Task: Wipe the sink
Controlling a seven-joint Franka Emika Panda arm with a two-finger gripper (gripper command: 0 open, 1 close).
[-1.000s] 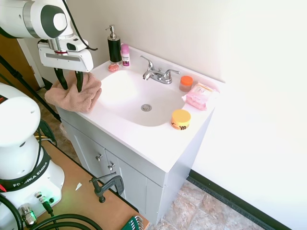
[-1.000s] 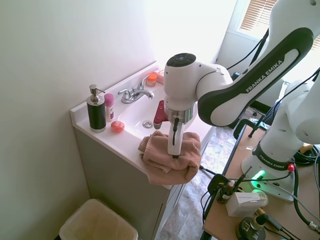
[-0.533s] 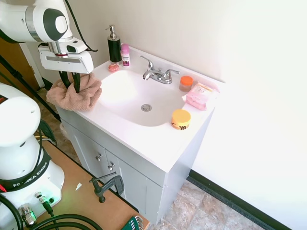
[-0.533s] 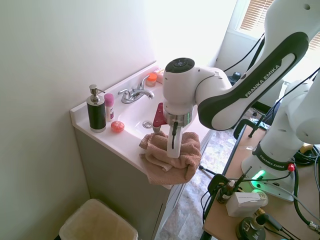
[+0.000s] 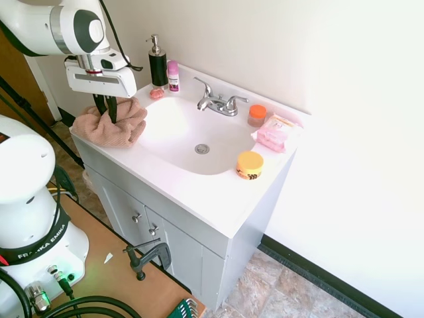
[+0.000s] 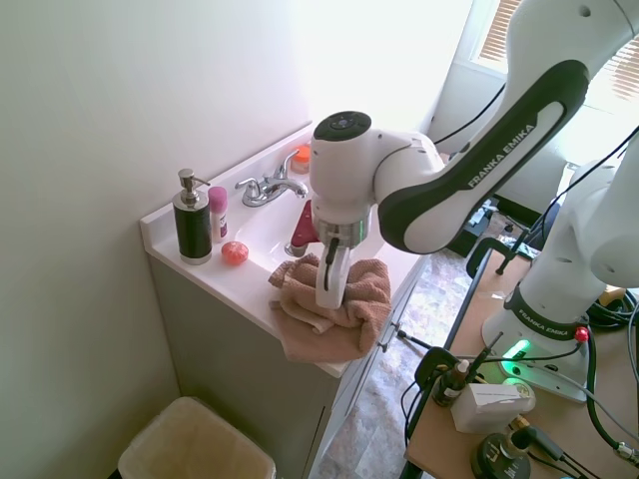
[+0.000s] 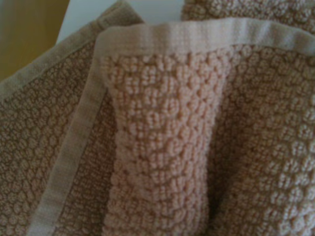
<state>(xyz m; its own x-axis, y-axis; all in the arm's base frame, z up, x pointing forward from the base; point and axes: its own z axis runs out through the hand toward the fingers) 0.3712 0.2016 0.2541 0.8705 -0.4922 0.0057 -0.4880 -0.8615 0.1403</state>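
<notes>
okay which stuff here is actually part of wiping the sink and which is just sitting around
Part of the job: sink, pink towel pinched in the gripper.

Just sitting around: soap dispenser, small pink bottle, orange-lidded jar, pink wipes pack, yellow tub, bin.

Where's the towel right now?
The towel sits bunched on the vanity's front-left corner in the first exterior view, beside the sink basin, pinched by the gripper; part hangs over the counter edge.

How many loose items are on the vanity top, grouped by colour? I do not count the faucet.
Pink: 4 (towel, small bottle, round soap, packet)
Orange: 2 (lidded jar, round tin)
Black: 1 (soap dispenser)
Total: 7
</notes>
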